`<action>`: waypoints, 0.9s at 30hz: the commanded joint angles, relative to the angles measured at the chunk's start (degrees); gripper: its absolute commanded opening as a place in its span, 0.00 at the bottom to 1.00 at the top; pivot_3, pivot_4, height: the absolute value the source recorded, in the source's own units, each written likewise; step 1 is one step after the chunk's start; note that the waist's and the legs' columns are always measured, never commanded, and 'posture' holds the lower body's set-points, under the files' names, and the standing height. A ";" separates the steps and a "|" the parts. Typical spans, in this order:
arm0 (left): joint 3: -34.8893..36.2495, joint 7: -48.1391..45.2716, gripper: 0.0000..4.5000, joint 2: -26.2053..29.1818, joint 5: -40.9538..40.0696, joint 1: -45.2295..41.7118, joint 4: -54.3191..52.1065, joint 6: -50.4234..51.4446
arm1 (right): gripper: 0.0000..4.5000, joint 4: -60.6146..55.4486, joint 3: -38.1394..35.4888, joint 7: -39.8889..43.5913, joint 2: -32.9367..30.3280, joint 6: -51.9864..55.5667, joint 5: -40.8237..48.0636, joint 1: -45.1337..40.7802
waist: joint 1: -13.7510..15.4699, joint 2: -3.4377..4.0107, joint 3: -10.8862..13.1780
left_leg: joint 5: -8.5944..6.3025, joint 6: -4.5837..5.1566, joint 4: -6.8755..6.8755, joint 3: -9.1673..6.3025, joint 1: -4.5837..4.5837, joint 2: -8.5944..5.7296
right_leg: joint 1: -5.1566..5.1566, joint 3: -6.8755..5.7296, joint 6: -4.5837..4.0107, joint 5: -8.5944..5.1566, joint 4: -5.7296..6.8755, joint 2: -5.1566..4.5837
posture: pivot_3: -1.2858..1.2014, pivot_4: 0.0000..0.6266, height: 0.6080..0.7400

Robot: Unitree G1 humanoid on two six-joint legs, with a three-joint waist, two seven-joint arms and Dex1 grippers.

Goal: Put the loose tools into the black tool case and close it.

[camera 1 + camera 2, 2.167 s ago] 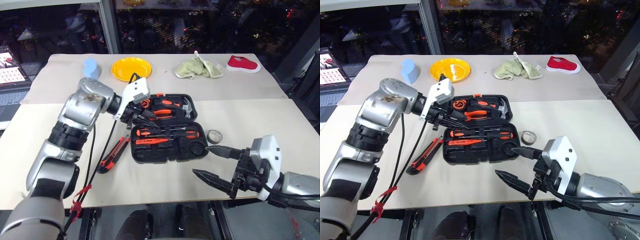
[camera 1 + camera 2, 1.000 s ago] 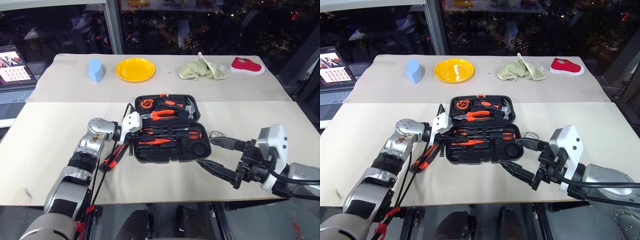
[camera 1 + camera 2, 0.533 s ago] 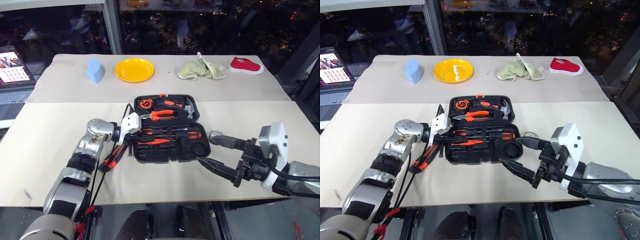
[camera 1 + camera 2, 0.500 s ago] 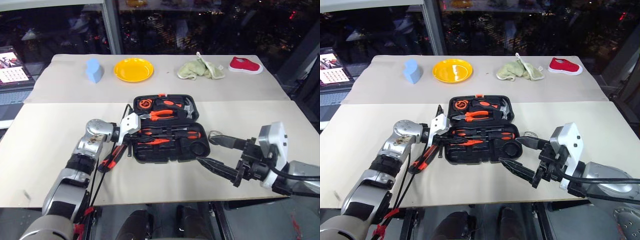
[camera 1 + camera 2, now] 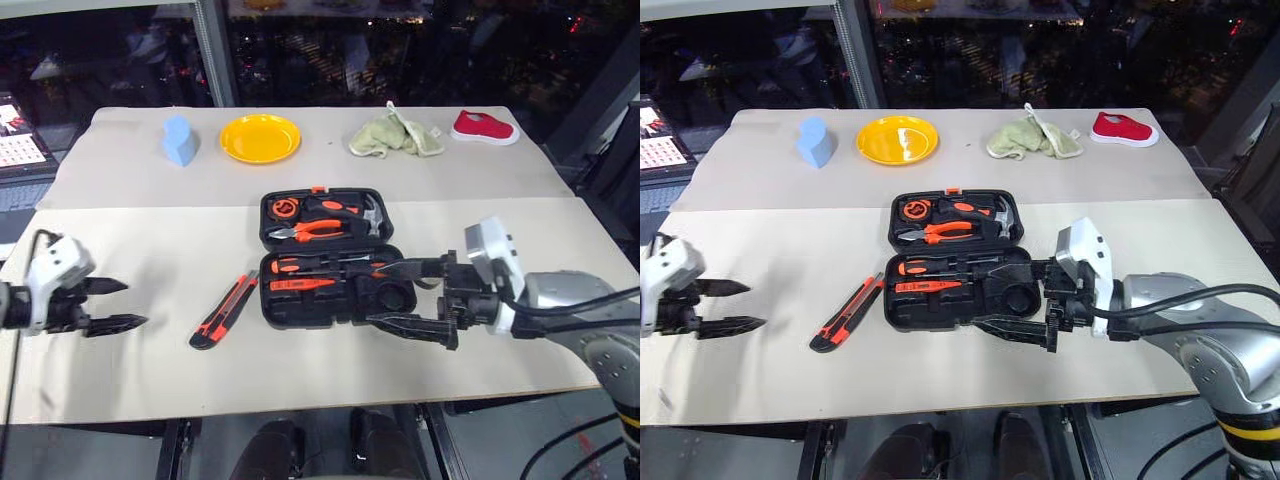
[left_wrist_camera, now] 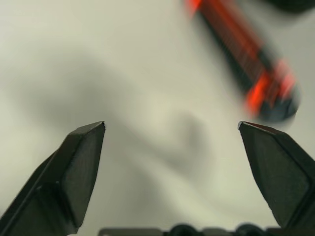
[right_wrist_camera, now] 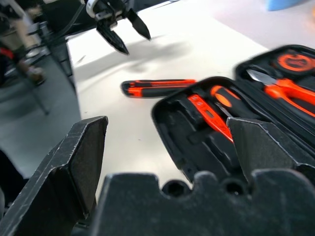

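The black tool case [image 5: 283, 306] lies open mid-table, with two orange-and-black screwdrivers [image 5: 335, 266] and a slim orange tester [image 5: 300, 284] in its near half. An orange-black utility knife [image 5: 226, 309] lies on the table just left of the case; it is blurred in the left wrist view [image 6: 246, 64]. My left gripper [image 5: 137, 303] hovers open and empty at the table's far left, well apart from the knife. My right gripper [image 5: 372, 294] is open over the case's near right part, pointing left, with nothing between its fingers [image 7: 74, 162].
Orange-handled pliers [image 5: 318, 228], a hammer and a tape measure [image 5: 286, 208] sit in the case's far half. Along the back edge stand a blue block [image 5: 180, 140], a yellow plate [image 5: 260, 137], a green cloth [image 5: 397, 135] and a red item [image 5: 484, 127].
My left gripper pulled away from the case's left edge, swung far left and opened. My right gripper moved left over the case. The knife stayed put.
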 commanded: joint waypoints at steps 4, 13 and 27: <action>-5.68 8.46 0.99 0.85 -7.17 -8.25 -19.71 24.72 | 1.00 -1.19 -0.94 2.03 1.37 -1.31 -1.61 0.28 | 0.47 -0.04 0.01 | -0.04 -0.17 0.02 0.00 0.00 -0.02 | 0.06 0.02 0.01 0.01 0.04 0.05 | 0.52 0.24 1.00; -25.38 22.78 0.99 -2.59 -10.93 -26.32 -34.93 57.25 | 1.00 -6.53 -1.48 -3.08 4.93 -2.44 -5.05 5.43 | -1.73 -0.16 0.01 | 0.28 -0.45 -0.41 0.09 0.16 -0.10 | 0.05 0.37 -0.01 0.00 0.12 0.36 | 0.52 0.24 1.00; -37.05 30.33 0.99 -5.35 -12.23 -29.77 -34.35 60.69 | 1.00 -9.89 -3.81 -9.18 7.74 -1.75 -3.76 9.39 | -1.06 -0.20 0.04 | 0.50 -0.80 -0.63 -0.12 0.33 0.02 | 0.11 0.32 -0.26 -0.14 0.18 0.49 | 0.52 0.24 1.00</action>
